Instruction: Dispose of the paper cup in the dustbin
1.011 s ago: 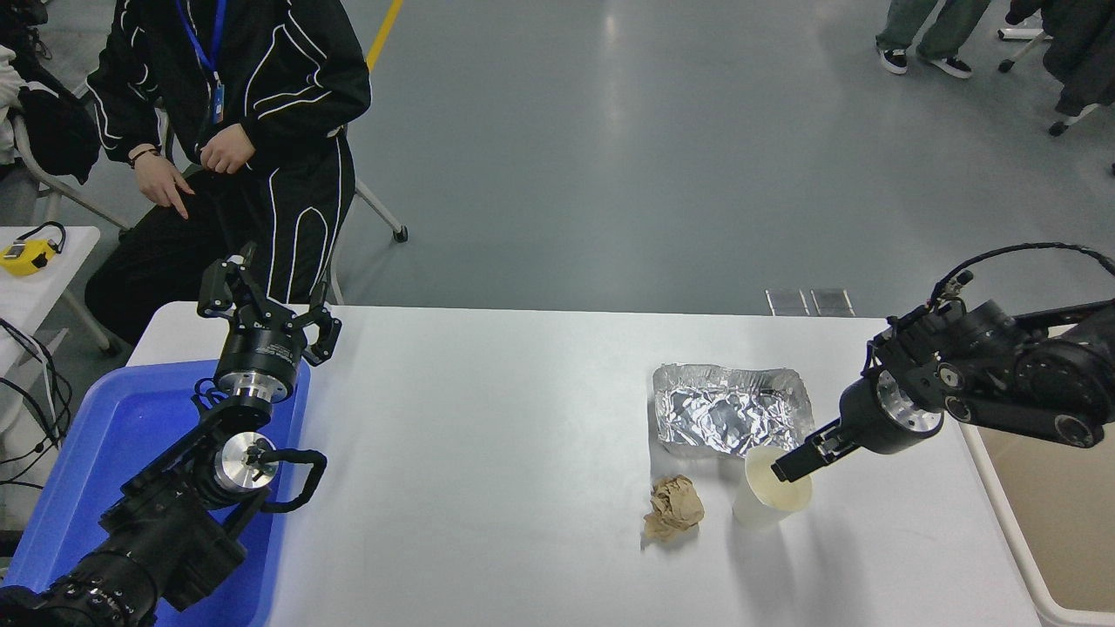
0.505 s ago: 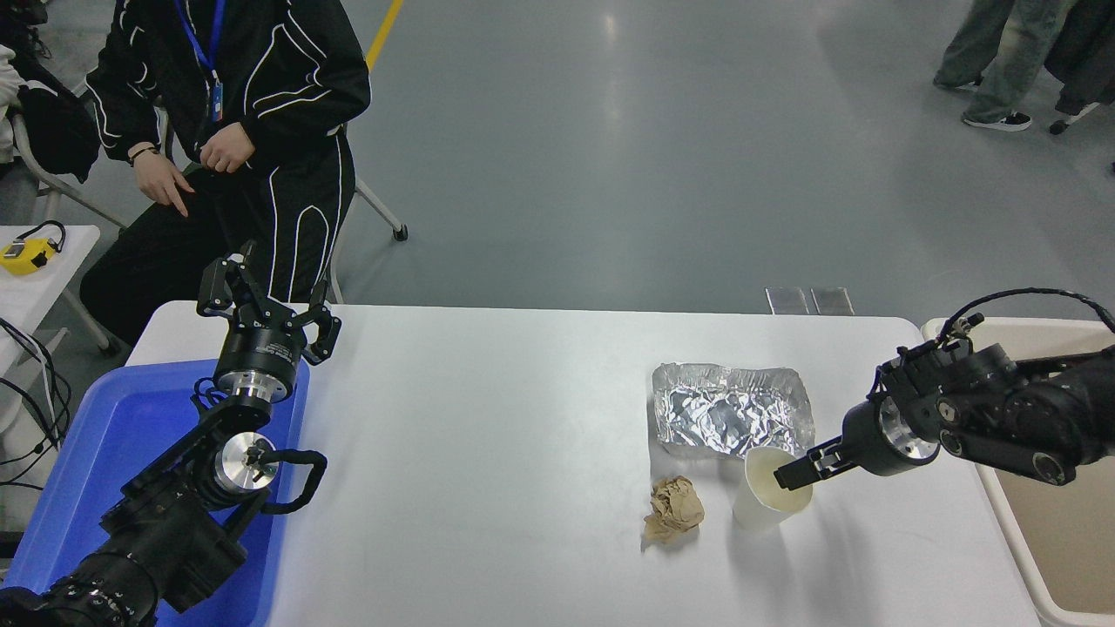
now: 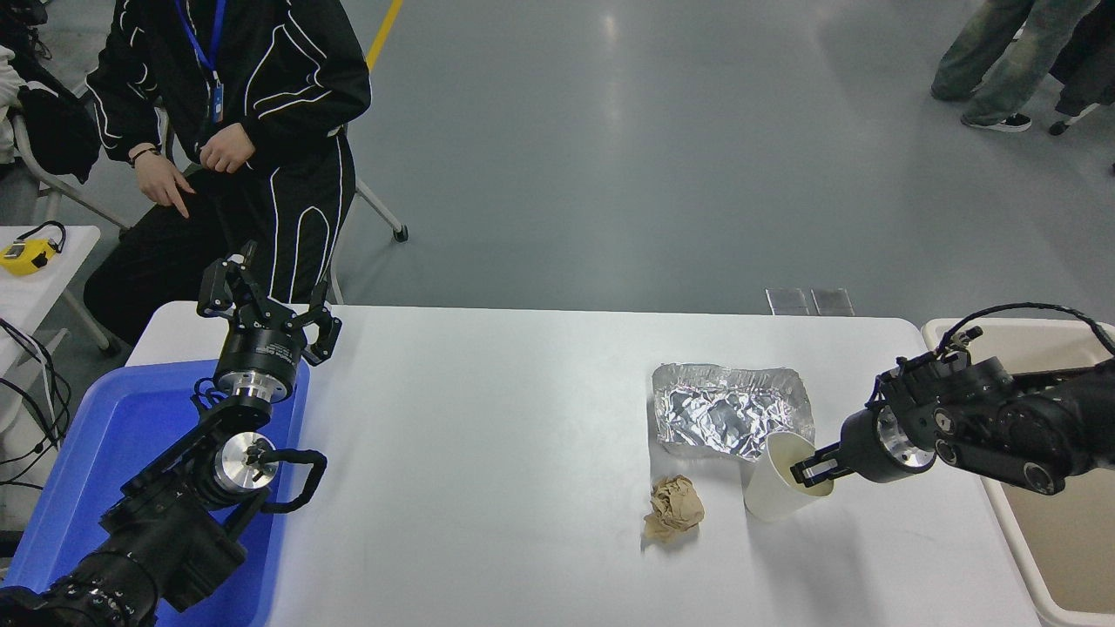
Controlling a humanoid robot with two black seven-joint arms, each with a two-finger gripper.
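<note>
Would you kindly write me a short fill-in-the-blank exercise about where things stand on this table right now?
1. The right gripper grips the rim of the ____, which is tilted.
2. The crumpled brown paper ball lies to the cup's ____ in the picture.
3. The dustbin stands off the table's ____ end.
4. The left gripper is parked over the ____ tray.

Missing words: paper cup; left; right; blue

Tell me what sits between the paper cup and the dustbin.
Nothing visible does. The right claw grips the paper cup at its rim; from there to the dustbin at the table's right edge lies only bare white table, with the arm itself above it.
</note>
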